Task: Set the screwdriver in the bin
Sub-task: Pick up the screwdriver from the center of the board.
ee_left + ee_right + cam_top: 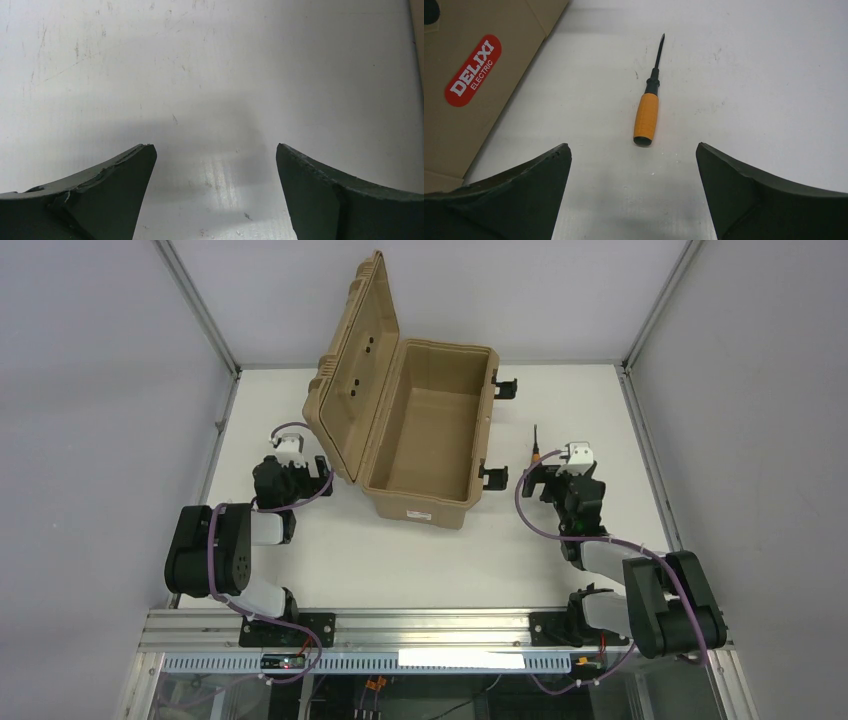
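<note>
The screwdriver [647, 117], with a short orange handle and thin black shaft, lies on the white table with its tip pointing away. In the top view the screwdriver [536, 445] lies right of the bin. The bin [425, 435] is a tan hard case with its ribbed lid standing open at the left; its side with a red label shows in the right wrist view [469, 75]. My right gripper [634, 150] is open just short of the handle's butt end, not touching it. My left gripper [215, 150] is open and empty over bare table, left of the bin.
Black latches [507, 387] stick out from the bin's right side, near the screwdriver. Grey walls and a metal frame border the white table [420, 550].
</note>
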You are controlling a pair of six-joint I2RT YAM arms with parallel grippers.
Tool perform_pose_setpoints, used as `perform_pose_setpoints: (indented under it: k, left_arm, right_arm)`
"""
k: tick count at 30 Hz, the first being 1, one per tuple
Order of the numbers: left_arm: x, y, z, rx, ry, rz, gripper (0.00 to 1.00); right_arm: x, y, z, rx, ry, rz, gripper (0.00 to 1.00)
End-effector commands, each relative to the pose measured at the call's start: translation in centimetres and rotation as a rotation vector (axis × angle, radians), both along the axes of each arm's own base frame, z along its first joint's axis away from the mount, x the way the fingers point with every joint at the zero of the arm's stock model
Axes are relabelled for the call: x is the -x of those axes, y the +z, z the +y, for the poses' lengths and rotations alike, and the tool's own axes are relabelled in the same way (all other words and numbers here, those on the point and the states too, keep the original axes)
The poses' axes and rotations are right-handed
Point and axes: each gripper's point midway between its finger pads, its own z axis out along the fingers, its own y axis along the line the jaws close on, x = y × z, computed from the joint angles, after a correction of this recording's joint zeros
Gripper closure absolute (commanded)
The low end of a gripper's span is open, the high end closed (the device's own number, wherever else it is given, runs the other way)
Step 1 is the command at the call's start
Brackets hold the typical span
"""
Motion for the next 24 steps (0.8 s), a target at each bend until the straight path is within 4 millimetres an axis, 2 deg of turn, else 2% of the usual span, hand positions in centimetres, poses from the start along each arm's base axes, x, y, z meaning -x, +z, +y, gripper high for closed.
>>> perform_pose_setpoints:
  k: [1, 9, 16, 19, 24]
  left_arm:
    - [-0.4, 1.7, 0.2, -0.007, -0.006, -0.067, 0.01]
    - [-0.4, 1.7, 0.2, -0.008, -0.008, -0.066, 0.01]
    - [-0.4, 1.7, 0.2, -0.007, -0.008, -0.066, 0.01]
    - [-0.4, 1.7, 0.2, -0.007, -0.008, -0.066, 0.01]
    - [-0.4, 1.7, 0.2, -0.008, -0.006, -0.066, 0.01]
  right_arm:
    - [-1.1, 2.1, 0.2, 0.01, -0.002, -0.061, 0.01]
    - [-1.3, 1.8, 1.0, 0.017, 0.048, -0.036, 0.01]
    - [-1.5, 1.7, 0.8, 0.018, 0.03, -0.03, 0.01]
    - [-1.5, 2.1, 0.5, 0.015, 0.016, -0.039, 0.01]
    - [-1.4, 3.9, 0.0, 0.013, -0.015, -0.048, 0.01]
